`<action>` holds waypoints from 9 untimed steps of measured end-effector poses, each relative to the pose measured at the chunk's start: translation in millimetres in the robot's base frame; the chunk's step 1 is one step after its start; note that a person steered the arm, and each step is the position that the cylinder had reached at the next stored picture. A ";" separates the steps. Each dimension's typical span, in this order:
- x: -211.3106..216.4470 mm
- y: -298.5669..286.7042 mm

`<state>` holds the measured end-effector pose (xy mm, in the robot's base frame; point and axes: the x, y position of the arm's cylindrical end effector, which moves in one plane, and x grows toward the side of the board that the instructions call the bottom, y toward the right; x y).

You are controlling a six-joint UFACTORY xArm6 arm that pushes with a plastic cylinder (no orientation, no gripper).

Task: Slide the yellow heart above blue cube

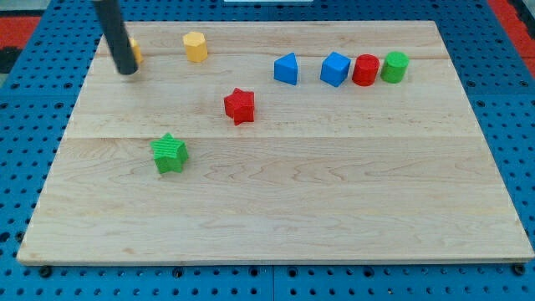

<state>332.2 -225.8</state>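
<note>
**Rod at the far-left corner, yellow block half hidden behind it**

No brand, label or writing can be read anywhere on the board, the blocks or the rod; the surfaces are plain.

The dark rod comes down from the view's top left, leaning slightly, and my tip (127, 70) rests on the wooden board (284, 209) near its top-left corner; the rod has no jaws, so it holds nothing and only presses against things; a yellow block (136, 52) shows as a sliver just at the rod's right edge, touching or nearly so, its shape hidden by the rod, so I cannot tell if it is the heart.

A second yellow block (195, 47), roughly hexagonal, sits a little to the view's right of the tip along the top edge; the blue cube (334, 68) stands well apart to the right, just beside a red cylinder (365, 70), which touches a green cylinder (394, 67); a blue wedge-like block (286, 69) sits just left of the cube; a red star (239, 105) lies near the middle, and a green star (170, 153) lower left of it.

The board is pale wood in joined planks; it lies on a blue perforated table (25, 100); a red strip (512, 15) shows at the top-right corner.
</note>
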 end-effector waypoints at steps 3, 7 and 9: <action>-53.7 -0.9; -126.5 36.7; -106.6 115.6</action>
<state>225.5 -110.2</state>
